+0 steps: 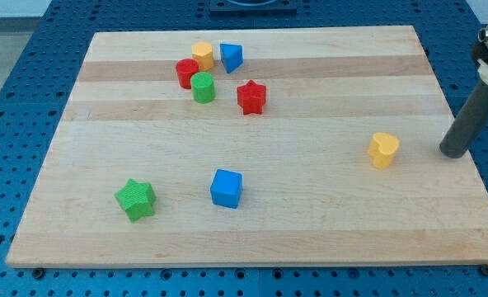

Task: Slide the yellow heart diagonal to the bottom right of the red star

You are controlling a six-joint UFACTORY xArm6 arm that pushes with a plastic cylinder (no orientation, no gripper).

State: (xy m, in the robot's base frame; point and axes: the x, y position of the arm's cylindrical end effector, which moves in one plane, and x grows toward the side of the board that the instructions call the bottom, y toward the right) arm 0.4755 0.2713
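Note:
The yellow heart [383, 150] lies on the wooden board [310, 231] at the view's right. The red star [251, 96] sits above the middle of the board, well to the upper left of the heart. My tip [452, 153] rests near the board's right edge, to the right of the yellow heart with a gap between them.
A red cylinder [186, 73], a green cylinder [203, 87], a yellow block [203, 55] and a blue triangular block [231, 57] cluster at the view's top, left of the red star. A blue cube [226, 188] and a green star [135, 199] lie at the lower left.

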